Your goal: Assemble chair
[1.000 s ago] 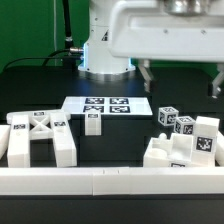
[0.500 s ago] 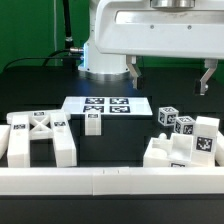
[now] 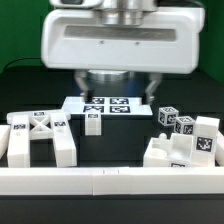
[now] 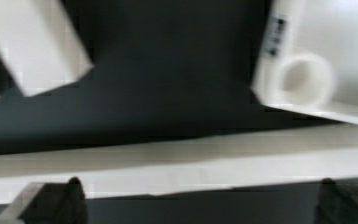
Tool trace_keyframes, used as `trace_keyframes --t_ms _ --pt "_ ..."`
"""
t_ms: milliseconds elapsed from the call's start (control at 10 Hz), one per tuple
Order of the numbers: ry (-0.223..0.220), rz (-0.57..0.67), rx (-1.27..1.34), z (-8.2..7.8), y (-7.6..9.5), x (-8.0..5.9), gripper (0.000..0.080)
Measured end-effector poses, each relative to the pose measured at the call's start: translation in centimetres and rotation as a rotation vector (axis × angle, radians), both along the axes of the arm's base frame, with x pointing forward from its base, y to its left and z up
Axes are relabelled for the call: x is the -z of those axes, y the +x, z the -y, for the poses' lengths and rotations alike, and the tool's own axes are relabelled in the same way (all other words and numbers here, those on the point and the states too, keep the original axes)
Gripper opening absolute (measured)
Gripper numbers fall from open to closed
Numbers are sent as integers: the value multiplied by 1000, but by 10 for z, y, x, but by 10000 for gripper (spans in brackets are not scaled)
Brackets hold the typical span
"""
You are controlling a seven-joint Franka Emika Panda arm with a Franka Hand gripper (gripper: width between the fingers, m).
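Shifted within the last second: hand [image 4: 202, 203] carried from high at the exterior view's right across to the centre. Pale wrist housing [image 3: 120, 45] now filling the upper half of the exterior view and blocking much of the back of the scene.

Spread wide in the wrist view, dark fingertips [image 4: 60, 200] far apart, nothing between them, nothing held. Same wide spread as a second ago.

Below the hand in the wrist view: a long white border rail [image 4: 158, 160] crossing the picture, with dark surface [image 4: 158, 90] beyond it. A slanted white part at one side, and a white part with a round socket [image 4: 306, 75] at the other. Hard to say which chair pieces these two are.

Chair parts all loose and unmoved on the surface, none joined:
- X-ribbed panel [image 3: 38, 133] at the exterior view's left.
- Small block [image 3: 92, 123] at the near edge of the marker board [image 3: 105, 104].
- Tagged pieces [image 3: 185, 125] and notched block [image 3: 165, 155] grouped at the exterior view's right.
- All of them behind the border rail.

Judged from this: travelling and lining up for a pick, no grasp begun, assembly at its very start. Likely next: a descent over one part, open hand squared to its sides. Target not yet clear.
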State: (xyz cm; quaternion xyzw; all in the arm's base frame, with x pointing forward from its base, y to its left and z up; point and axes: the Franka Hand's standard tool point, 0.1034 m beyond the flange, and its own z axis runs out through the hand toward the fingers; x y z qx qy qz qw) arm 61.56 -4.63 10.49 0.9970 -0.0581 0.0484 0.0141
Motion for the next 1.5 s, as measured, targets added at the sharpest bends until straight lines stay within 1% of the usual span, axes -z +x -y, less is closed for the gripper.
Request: trace_keyframes --t_ms 200,400,500,600,700,800,900,1300,1400,1500 --pt "3 1 7 -7 1 0 649" --pt "3 0 10 -5 0 1 649" --pt "-1 3 1 3 -7 7 649" --pt "-9 7 6 11 -26 19 649" --pt "0 -23 32 17 -49 29 649" --pt "1 -35 38 20 -58 31 649" --pt "2 -36 36 22 -59 31 649" --pt "2 -39 34 21 -60 32 649" --pt "-11 -12 15 24 -68 39 649" --pt "-18 -12 -2 25 -88 48 649"
